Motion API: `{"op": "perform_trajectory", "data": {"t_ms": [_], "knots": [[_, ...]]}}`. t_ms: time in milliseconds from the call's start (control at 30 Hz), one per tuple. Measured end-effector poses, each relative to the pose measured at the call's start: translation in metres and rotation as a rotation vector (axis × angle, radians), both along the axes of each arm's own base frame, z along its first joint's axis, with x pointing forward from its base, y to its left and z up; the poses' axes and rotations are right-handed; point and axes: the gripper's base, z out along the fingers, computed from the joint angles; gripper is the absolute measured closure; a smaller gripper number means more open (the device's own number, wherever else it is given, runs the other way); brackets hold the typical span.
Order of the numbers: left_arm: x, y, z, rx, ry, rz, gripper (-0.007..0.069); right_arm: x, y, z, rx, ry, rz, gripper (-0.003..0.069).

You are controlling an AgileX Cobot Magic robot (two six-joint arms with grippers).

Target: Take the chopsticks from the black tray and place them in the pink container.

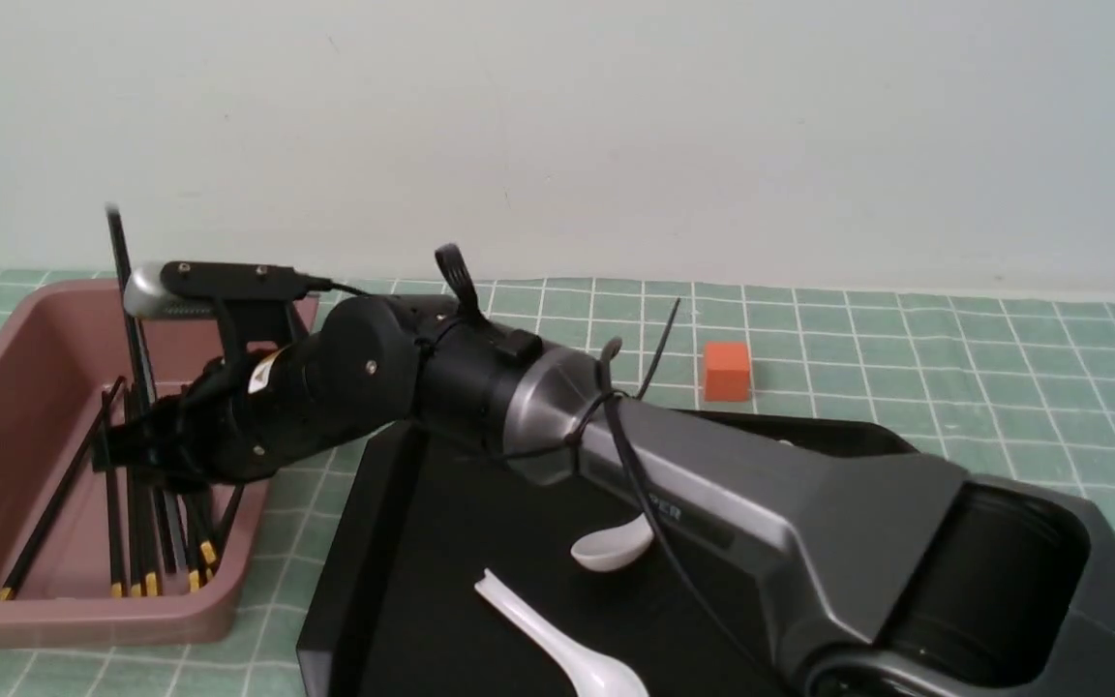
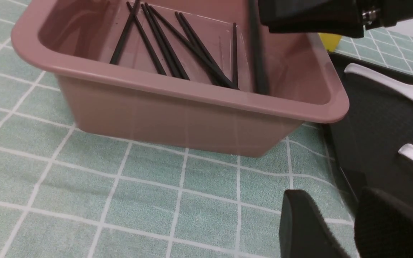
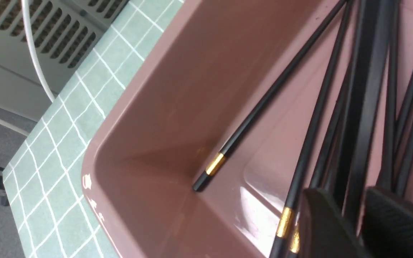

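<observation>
Table under green mat [image 1: 906,329] with white grid lines, reaching far edge at pale wall. Three things sit directly on mat in front view. Pink container [image 1: 83,620] at left, deep, long side running near to far. Black tray [image 1: 403,542] right of it, matte, near corner cut; gap to container narrow, contact cannot be told. Small orange cube [image 1: 727,371] on mat just beyond tray's far edge, apart from tray. Left wrist view: yellow object [image 2: 330,40] by container's far corner, mostly hidden.
</observation>
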Motion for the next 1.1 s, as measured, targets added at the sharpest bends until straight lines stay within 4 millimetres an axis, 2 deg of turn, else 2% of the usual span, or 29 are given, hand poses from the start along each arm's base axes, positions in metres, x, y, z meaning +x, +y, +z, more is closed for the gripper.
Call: {"op": "perform_trajectory", "data": {"t_ms": [133, 267, 367, 400, 433, 500, 533, 567, 633, 700, 800, 867, 1000, 1100], "knots": [[0.000, 0.000, 0.000, 0.000, 0.000, 0.000, 0.0386, -0.001, -0.003, 0.010, -0.017, -0.025, 0.017, 0.0323], [0.000, 0.000, 0.000, 0.000, 0.000, 0.000, 0.0386, -0.009, -0.017, 0.044, -0.070, -0.052, 0.078, 0.0322], [0.000, 0.000, 0.000, 0.000, 0.000, 0.000, 0.0386, -0.016, -0.043, 0.091, -0.130, -0.095, 0.119, 0.0394], [0.000, 0.000, 0.000, 0.000, 0.000, 0.000, 0.0386, -0.019, -0.049, 0.100, -0.155, -0.103, 0.131, 0.0427], [0.000, 0.000, 0.000, 0.000, 0.000, 0.000, 0.0386, -0.023, -0.065, 0.122, -0.184, -0.125, 0.140, 0.0461], [0.000, 0.000, 0.000, 0.000, 0.000, 0.000, 0.0386, -0.029, -0.083, 0.146, -0.225, -0.153, 0.144, 0.0508], [0.000, 0.000, 0.000, 0.000, 0.000, 0.000, 0.0386, -0.033, -0.102, 0.166, -0.268, -0.183, 0.140, 0.0552], [0.000, 0.000, 0.000, 0.000, 0.000, 0.000, 0.0386, -0.036, -0.110, 0.176, -0.288, -0.193, 0.137, 0.0569], [0.000, 0.000, 0.000, 0.000, 0.000, 0.000, 0.0386, -0.051, -0.145, 0.211, -0.365, -0.234, 0.124, 0.0634], [0.000, 0.000, 0.000, 0.000, 0.000, 0.000, 0.0386, -0.064, -0.167, 0.237, -0.378, -0.284, 0.092, 0.0663], [0.000, 0.000, 0.000, 0.000, 0.000, 0.000, 0.0386, -0.082, -0.188, 0.260, -0.369, -0.325, 0.064, 0.0672], [0.000, 0.000, 0.000, 0.000, 0.000, 0.000, 0.0386, -0.107, -0.211, 0.278, -0.350, -0.343, 0.059, 0.0673], [0.000, 0.000, 0.000, 0.000, 0.000, 0.000, 0.0386, -0.156, -0.257, 0.289, -0.351, -0.352, 0.054, 0.0673], [0.000, 0.000, 0.000, 0.000, 0.000, 0.000, 0.0386, -0.192, -0.293, 0.280, -0.371, -0.336, 0.039, 0.0673]]}}
